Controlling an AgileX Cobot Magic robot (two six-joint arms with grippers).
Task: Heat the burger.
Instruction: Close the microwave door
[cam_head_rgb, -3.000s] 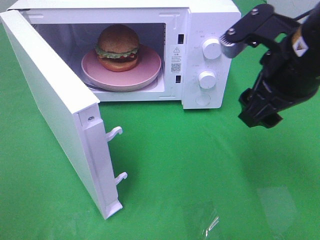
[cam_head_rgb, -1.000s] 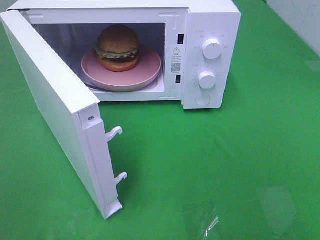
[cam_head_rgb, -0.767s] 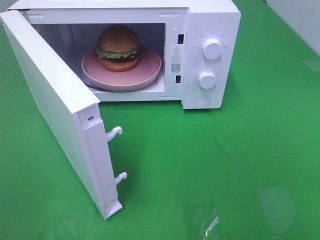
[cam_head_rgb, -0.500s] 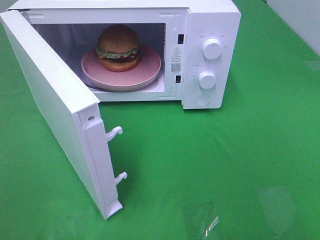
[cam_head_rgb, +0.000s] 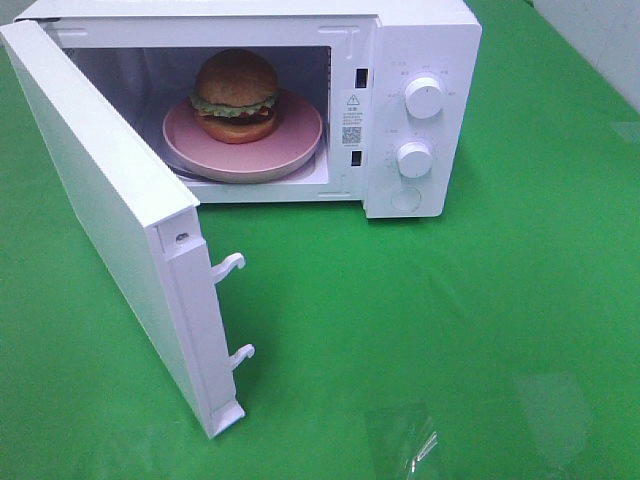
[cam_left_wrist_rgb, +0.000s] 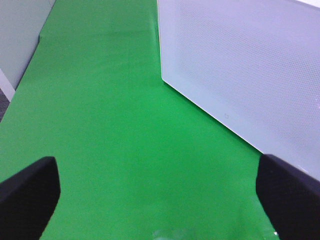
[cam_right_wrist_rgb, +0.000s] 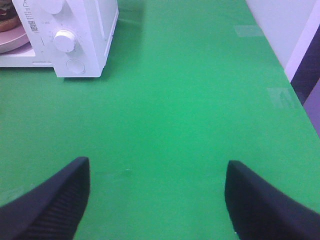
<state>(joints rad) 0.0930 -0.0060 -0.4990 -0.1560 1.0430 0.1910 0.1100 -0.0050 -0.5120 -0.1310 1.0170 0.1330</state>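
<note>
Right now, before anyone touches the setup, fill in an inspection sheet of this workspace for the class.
Surface: green cloth-covered table, smooth.
Job's things: round golden-brown burger with green lettuce sits on a pink round plate inside the white microwave oven; its white door stands wide open.
Clutter: patches of clear tape on the cloth near the front edge.
Jaws: left jaws open, empty, near the door; right jaws open, empty, over bare cloth.
Cables: nothing seen.
Surroundings: pale wall past the table's right edge.
</note>
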